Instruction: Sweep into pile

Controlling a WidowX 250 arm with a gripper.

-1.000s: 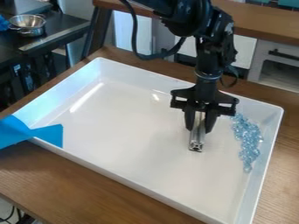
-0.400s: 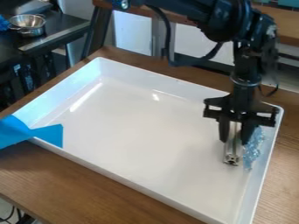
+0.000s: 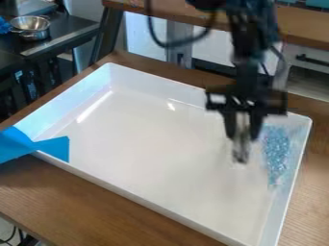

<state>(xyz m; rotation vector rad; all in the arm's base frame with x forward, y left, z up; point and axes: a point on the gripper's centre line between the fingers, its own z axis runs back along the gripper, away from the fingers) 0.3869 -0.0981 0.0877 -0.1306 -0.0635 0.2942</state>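
On the wooden surface (image 3: 77, 192), inside the white tray (image 3: 154, 144), the claw (image 3: 243, 137) had drawn back leftward and toward the far side since the last frame, clenched on a metal tool (image 3: 241, 153). Judged: a stroke had likely ended; sweeping looked well along, though the strip could have needed compacting. The blue beads (image 3: 277, 151) lay just right of claw and tool, apart from the tool, by the tray's right wall.

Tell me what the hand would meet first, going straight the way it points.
Likely the white tray, through the metal tool in the hand; whether any gap remains is unclear.
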